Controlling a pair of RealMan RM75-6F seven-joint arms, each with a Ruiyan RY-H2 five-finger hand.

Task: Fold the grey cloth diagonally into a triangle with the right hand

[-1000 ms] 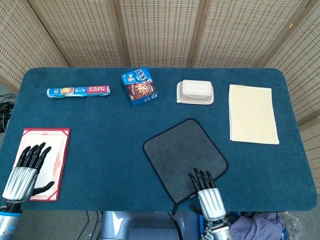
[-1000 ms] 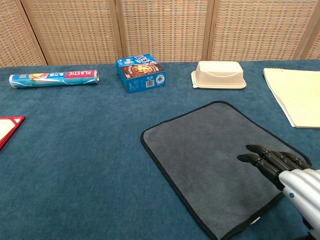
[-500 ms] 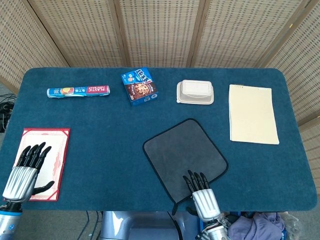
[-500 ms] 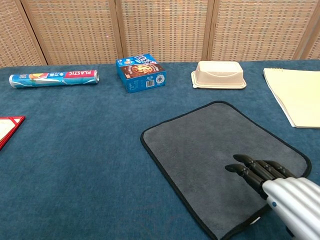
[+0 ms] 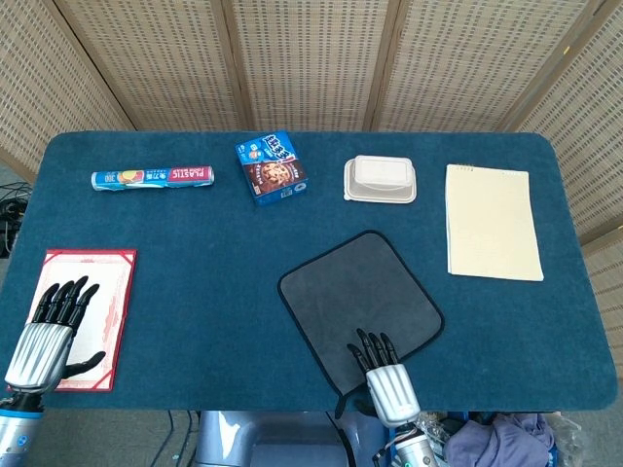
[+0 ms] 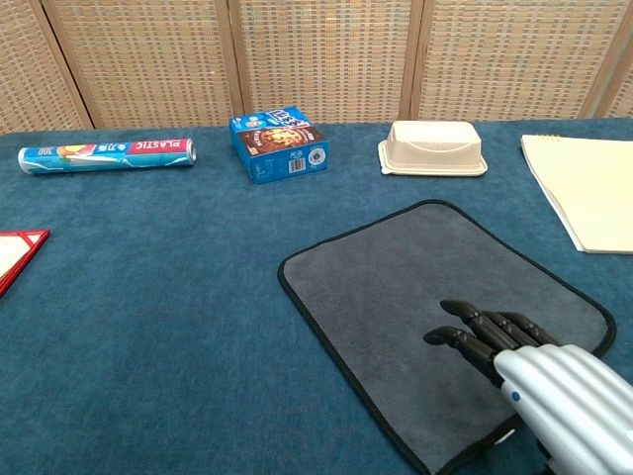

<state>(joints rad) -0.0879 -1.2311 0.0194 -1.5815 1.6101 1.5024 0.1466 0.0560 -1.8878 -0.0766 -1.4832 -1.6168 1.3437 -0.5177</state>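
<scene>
The grey cloth (image 5: 360,300) is laid flat and unfolded as a diamond, with its near corner just beneath and behind the fingers (image 6: 475,336) of the right hand (image 5: 384,375). The fingers are extended forward over the cloth's near portion, released and grasping nothing; whether they touch the fabric cannot be told.

For a clean diagonal fold, the near corner should be pinched, thumb under the black hem and fingers above. It should then be carried over the cloth's middle and laid onto the far corner ahead of the fingertips, edges aligned.

The left hand (image 5: 51,331) is shown only in the head view, with fingers spread and empty over the red-framed board (image 5: 97,311), well apart from the cloth. The height of the right fingers above the fabric is better judged from the chest view
</scene>
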